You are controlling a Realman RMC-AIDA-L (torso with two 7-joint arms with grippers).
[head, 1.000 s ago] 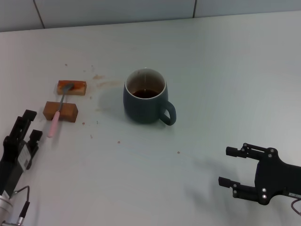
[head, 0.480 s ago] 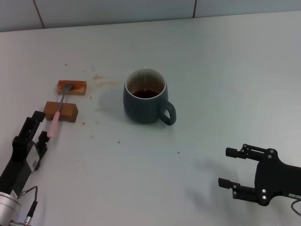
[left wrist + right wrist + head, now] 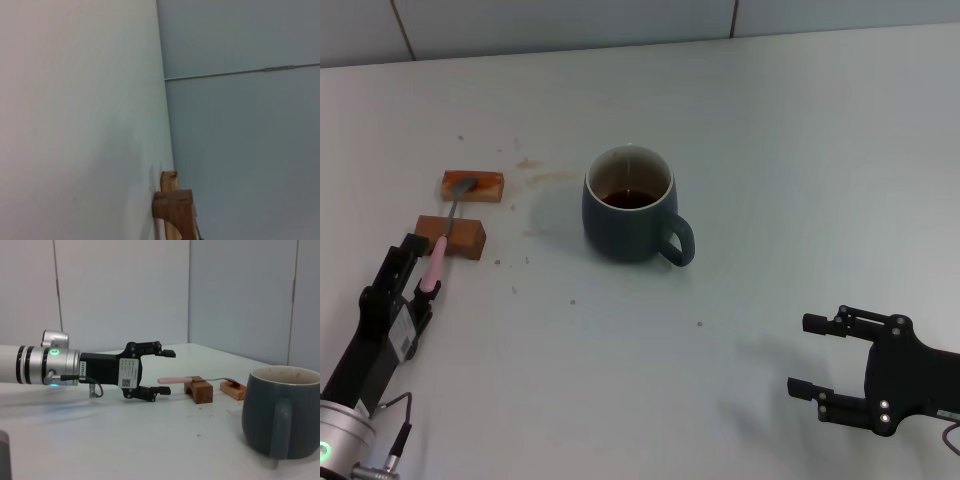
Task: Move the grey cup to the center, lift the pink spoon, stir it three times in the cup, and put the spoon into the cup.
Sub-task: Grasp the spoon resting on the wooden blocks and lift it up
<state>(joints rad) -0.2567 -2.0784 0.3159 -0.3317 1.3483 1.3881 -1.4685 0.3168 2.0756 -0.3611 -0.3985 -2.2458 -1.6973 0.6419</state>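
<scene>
The grey cup [image 3: 628, 212] stands upright mid-table, its handle toward the front right, with dark liquid inside. It also shows in the right wrist view [image 3: 280, 412]. The pink spoon [image 3: 437, 258] lies across two brown blocks, bowl on the far one, pink handle sticking out toward me. My left gripper [image 3: 419, 268] is open, its fingers on either side of the handle's end; the right wrist view [image 3: 165, 373] shows this from the side, with the spoon [image 3: 175, 379] level between them. My right gripper [image 3: 800, 354] is open and empty at the front right, well apart from the cup.
The far brown block [image 3: 473, 185] and the near brown block [image 3: 451, 237] stand left of the cup; they also show in the left wrist view [image 3: 173, 209]. Small crumbs and stains dot the white table [image 3: 770, 150] around them. A wall runs behind the table.
My left gripper has moved to the right, and its open fingers now flank the end of the pink handle. The cup, the spoon and the right gripper have not moved.
</scene>
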